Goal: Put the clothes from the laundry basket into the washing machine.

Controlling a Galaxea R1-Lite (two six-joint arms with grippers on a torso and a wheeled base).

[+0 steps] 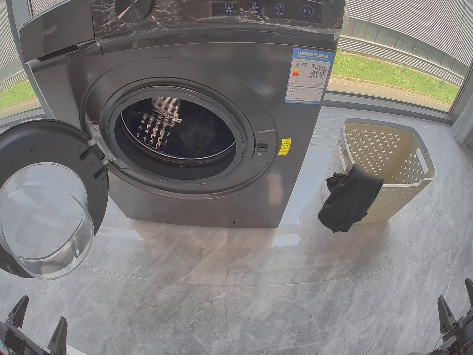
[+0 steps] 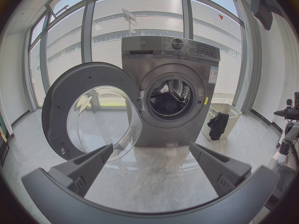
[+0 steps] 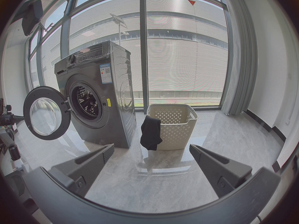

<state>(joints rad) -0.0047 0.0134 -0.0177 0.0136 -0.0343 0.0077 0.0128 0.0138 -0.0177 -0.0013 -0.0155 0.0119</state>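
Clothes first: one black cloth (image 1: 351, 198), soft and floppy, hangs over the rim of the laundry basket (image 1: 389, 151). Most of it hangs down the outer wall on the side near the washing machine (image 1: 197, 60). A dark heap (image 1: 197, 134) of cloth lies inside the drum (image 1: 157, 119), which is shiny metal with rows of little bumps.

There is one basket, made of cream plastic. It is boxy with rounded corners and star-shaped holes. It stands on the smooth grey stone floor (image 1: 221, 282), just beside the one grey metal machine. The round door (image 1: 49, 144) is swung wide open. It is a dark ring with a clear glass bowl in the middle. One round knob (image 1: 133, 3) sits on top under crinkly clear wrap.

My left wrist view looks straight into the drum. My right wrist view takes in the machine's flat side and the tall windows (image 3: 187, 47) behind the basket.

I have two pincers, each with two black pointed fingers. My left pincer (image 2: 150, 146) is spread wide and holds nothing. My right pincer (image 3: 151, 147) is spread wide too, holding nothing, well apart from the basket.
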